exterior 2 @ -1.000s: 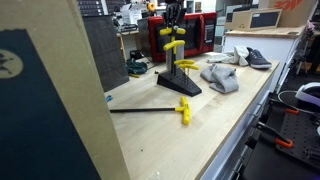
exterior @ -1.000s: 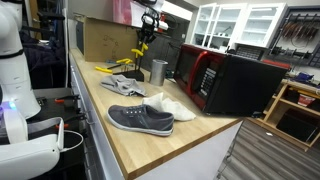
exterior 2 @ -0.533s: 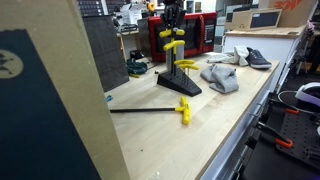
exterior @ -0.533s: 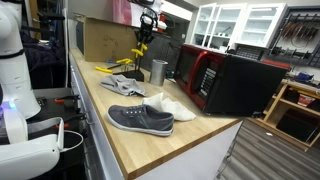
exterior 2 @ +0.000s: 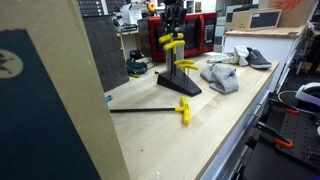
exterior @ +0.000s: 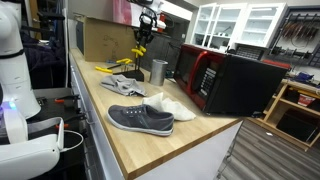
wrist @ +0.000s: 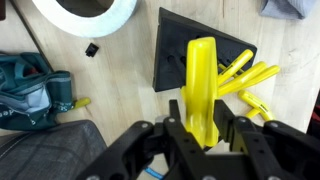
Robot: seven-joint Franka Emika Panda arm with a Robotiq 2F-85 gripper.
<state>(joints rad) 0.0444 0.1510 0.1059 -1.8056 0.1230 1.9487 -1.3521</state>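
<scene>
Where the tabletop [exterior 2: 230, 130] comes nearest in an exterior view, a thin, yellow-handled black rod [exterior 2: 145, 110] lies flat, set back from the front edge. Just behind it stands the peg rack [exterior 2: 180, 82]: a black wedge base near the middle of the tabletop, carrying an upright post with yellow pegs. The claw [exterior 2: 173, 32] hangs straight above the rack, with its fingers down around the top yellow peg [exterior 2: 172, 41]. In the wrist view that peg [wrist: 202, 80] runs lengthwise between the two fingers [wrist: 176, 115], one close on each side. Whether they clamp it or stand just off it cannot be told. The same view shows the rim of an upright silver cylinder and a piece of teal fabric [wrist: 35, 85] on the wood beside the rack's base. Farther along the tabletop a crumpled grey cloth [exterior 2: 220, 76] lies beyond the rack, and past it a dark shoe [exterior 2: 255, 58] sits near the far end. A red-fronted microwave [exterior 2: 200, 35] stands behind the rack, toward the back edge.
</scene>
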